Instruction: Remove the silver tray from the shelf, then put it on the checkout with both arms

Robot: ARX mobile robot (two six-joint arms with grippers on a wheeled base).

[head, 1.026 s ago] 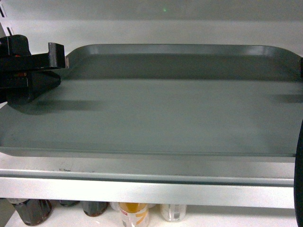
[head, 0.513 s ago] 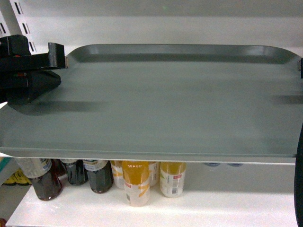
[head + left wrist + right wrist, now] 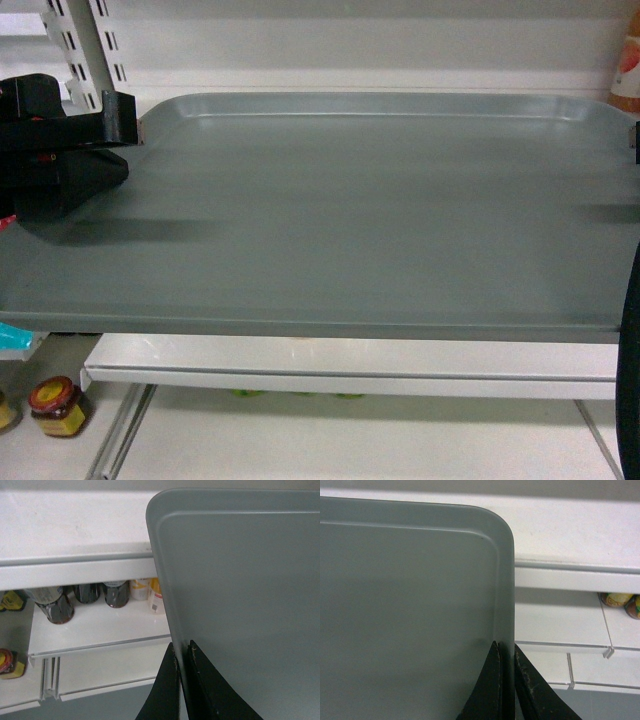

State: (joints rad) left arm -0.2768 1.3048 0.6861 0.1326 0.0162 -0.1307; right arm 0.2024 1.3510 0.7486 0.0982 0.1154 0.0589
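The silver tray has moved off the shelf; left hand and right hand pinch its 2 side rims.

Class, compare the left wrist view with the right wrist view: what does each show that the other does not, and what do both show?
Only the left wrist view shows dark bottles and paler orange ones standing on a lower white shelf board, plus the left hand clamped on the rim.

Only the right wrist view shows two round jar lids and the right hand clamped on the opposite rim.

Both show the large grey-silver metal tray with a rounded corner, held out in front of white shelving.
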